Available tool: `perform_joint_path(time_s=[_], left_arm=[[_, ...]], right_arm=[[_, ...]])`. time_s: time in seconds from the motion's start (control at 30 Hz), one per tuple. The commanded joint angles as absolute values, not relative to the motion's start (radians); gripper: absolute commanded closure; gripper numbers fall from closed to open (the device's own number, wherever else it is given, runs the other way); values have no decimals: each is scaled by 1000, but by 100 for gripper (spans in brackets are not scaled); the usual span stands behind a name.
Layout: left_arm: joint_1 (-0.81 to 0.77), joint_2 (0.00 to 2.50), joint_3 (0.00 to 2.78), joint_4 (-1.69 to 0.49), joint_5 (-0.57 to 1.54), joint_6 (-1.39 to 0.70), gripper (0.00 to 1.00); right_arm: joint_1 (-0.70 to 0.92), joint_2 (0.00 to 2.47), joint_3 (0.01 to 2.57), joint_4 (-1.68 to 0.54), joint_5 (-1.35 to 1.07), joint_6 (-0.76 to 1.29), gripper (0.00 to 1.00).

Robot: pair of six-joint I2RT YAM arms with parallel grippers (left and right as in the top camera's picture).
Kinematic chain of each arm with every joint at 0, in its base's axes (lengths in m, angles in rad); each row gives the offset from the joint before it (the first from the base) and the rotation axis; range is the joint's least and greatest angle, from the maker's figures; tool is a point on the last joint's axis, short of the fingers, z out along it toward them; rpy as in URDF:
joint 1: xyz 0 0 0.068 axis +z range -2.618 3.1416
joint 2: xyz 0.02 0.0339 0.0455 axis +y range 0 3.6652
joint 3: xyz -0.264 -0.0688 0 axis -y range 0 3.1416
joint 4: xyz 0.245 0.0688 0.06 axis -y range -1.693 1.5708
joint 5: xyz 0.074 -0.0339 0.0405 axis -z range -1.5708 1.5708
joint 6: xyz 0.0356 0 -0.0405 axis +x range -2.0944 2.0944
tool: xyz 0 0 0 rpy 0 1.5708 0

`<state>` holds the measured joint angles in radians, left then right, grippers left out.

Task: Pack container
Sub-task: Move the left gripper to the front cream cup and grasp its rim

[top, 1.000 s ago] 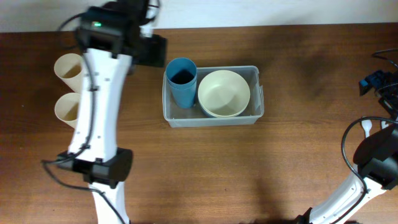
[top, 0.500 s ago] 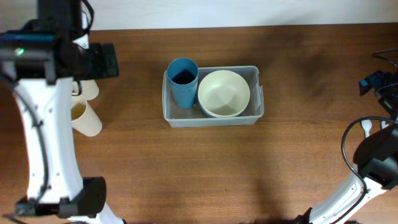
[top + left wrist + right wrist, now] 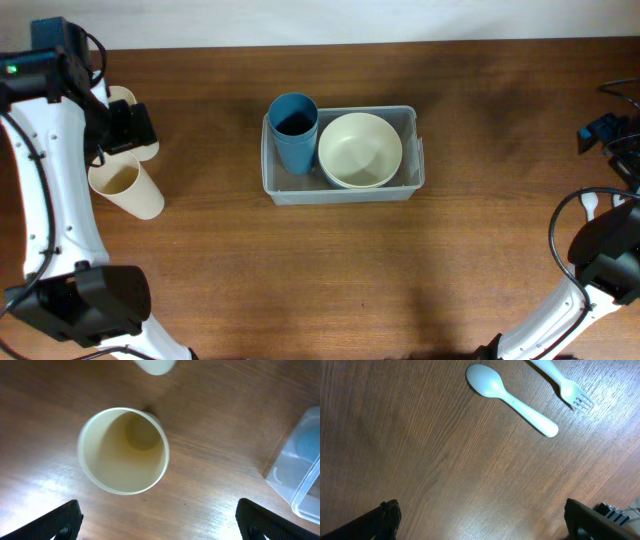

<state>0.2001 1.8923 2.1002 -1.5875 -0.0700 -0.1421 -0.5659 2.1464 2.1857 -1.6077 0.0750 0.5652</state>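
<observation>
The clear plastic container (image 3: pixel 415 150) sits mid-table holding an upright blue cup (image 3: pixel 293 125) at its left end and a cream bowl (image 3: pixel 360 150) beside it. My left gripper (image 3: pixel 125 128) hovers over two cream cups at the far left, open and empty. One cream cup (image 3: pixel 123 450) stands upright just ahead of its fingers (image 3: pixel 60 520). The other cream cup (image 3: pixel 140 150) is partly hidden under the arm. The container's corner (image 3: pixel 300 475) shows at the right of the left wrist view. My right gripper (image 3: pixel 482 520) is open over bare wood at the far right.
A pale spoon (image 3: pixel 510 397) and a pale fork (image 3: pixel 565 385) lie on the table ahead of the right gripper. The spoon (image 3: pixel 592 205) also shows by the right arm in the overhead view. The table's far edge runs along the top.
My left arm has swung left from the container's back-left corner to above the cream cups, and its jaws widened. The blue cup stays in the container. The right arm is still.
</observation>
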Motion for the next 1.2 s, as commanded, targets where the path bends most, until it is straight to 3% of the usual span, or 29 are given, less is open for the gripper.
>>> perform_joint_path(time_s=[0.0, 0.6, 0.67, 0.8, 0.9, 1.17], left_arm=[[187, 1875, 2033, -1562, -17, -107, 0], [193, 1879, 1707, -1333, -2, -107, 1], [193, 1879, 1693, -1323, -2, -107, 11], [192, 1879, 1693, -1325, -1, -107, 68], [192, 1877, 1699, -1340, 27, -107, 96], [178, 1827, 1813, -1460, 83, -107, 98]], right_arm=[[-563, 2150, 2182, -1607, 90, 570, 1], [-563, 2150, 2182, -1607, 90, 570, 1], [-563, 2150, 2182, -1607, 90, 570, 1], [-563, 2150, 2182, -1607, 90, 570, 1], [-563, 2150, 2182, -1607, 90, 570, 1], [-563, 2150, 2182, -1607, 90, 570, 1]])
